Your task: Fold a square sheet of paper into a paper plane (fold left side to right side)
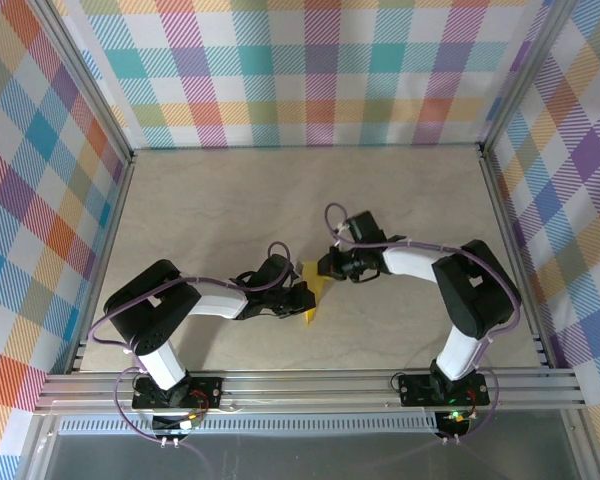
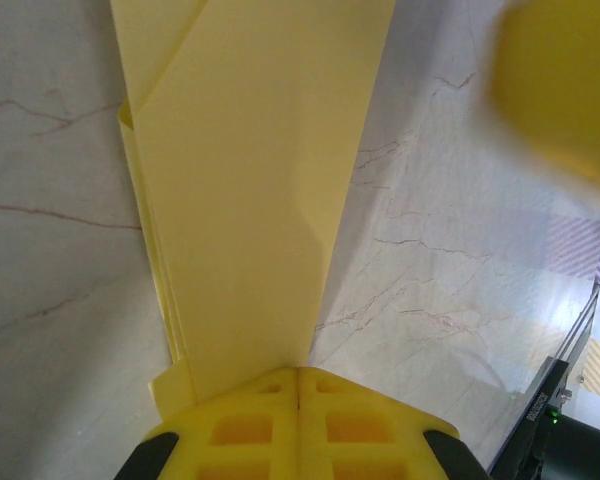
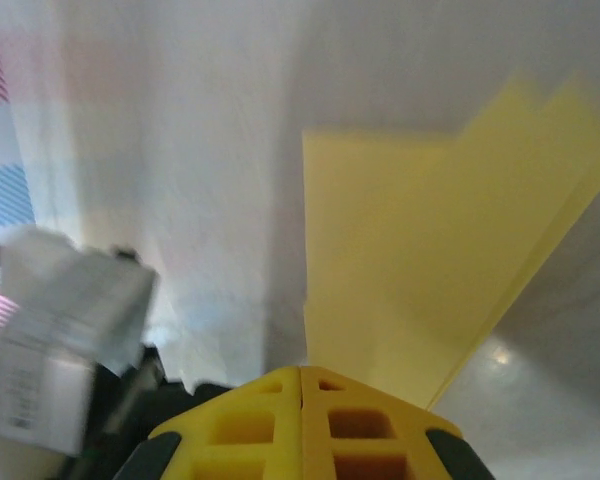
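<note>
On table [image 1: 230, 200]: paper plane [image 1: 312, 300] btwn L end effector [image 1: 301, 299] & R end effector [image 1: 326, 268].

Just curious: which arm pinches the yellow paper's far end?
The right end effector, farther from the bases; the left end effector is at the folded paper nearer them, though whether it touches it is unclear.

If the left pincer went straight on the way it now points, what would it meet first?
The folded yellow paper, which lies right at the tips of the shut left pincer; whether they touch is unclear.
</note>
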Robot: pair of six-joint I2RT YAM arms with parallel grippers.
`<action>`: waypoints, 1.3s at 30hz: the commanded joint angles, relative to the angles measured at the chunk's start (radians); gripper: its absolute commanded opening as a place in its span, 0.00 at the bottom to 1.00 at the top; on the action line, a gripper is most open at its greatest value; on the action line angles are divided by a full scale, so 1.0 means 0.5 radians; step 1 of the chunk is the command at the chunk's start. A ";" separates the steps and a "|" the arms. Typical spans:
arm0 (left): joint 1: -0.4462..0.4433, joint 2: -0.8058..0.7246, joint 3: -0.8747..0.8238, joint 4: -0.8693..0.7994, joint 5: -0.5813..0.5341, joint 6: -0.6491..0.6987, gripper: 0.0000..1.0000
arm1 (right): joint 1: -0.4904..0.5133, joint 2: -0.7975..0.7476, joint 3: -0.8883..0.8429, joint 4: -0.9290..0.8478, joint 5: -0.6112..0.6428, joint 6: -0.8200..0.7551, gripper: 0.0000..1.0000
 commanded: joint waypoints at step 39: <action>-0.014 -0.322 0.055 -0.588 -0.042 0.098 0.42 | 0.084 0.236 -0.102 -0.304 0.247 0.110 0.00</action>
